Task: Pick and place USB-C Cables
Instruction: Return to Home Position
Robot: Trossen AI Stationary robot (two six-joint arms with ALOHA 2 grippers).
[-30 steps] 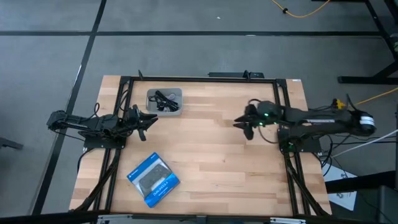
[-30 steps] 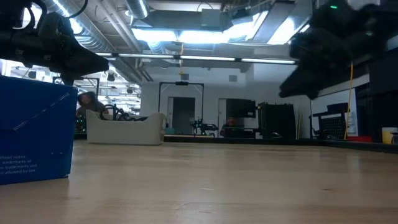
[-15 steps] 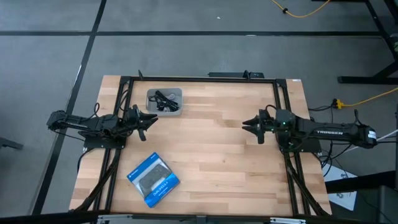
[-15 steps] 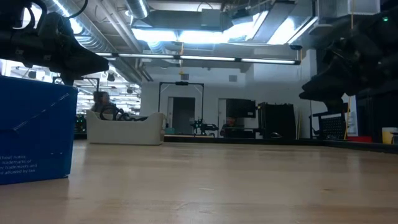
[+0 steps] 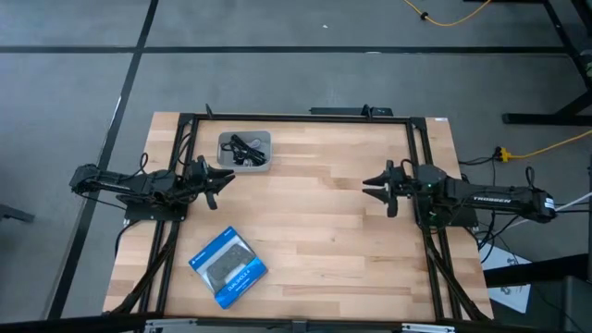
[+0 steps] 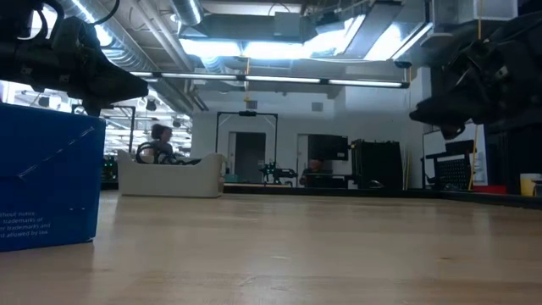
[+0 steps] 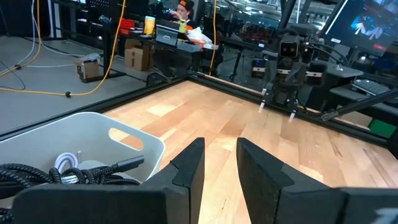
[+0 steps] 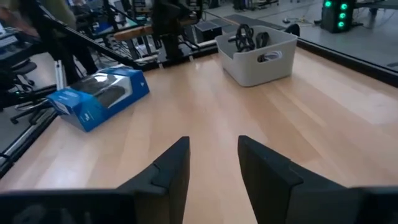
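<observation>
The USB-C cables lie inside a small grey bin near the table's far left. In the left wrist view a black braided coil and a whitish cable show in the bin. In the right wrist view black coils stick up over the bin's rim. My left gripper hovers open at the table's left side, just near of the bin. My right gripper hovers open at the table's right side, holding nothing.
A blue-and-black flat box lies on the near left of the table, also seen as the blue box in the right wrist view. Black frame rails run along the table's far, left and right sides. Bare wood spans the middle.
My right gripper has drawn back toward the table's right edge and settled there, empty and open. In the low view it has moved toward the right and risen a little. My left arm has kept still. A person in the room behind has walked to the right.
</observation>
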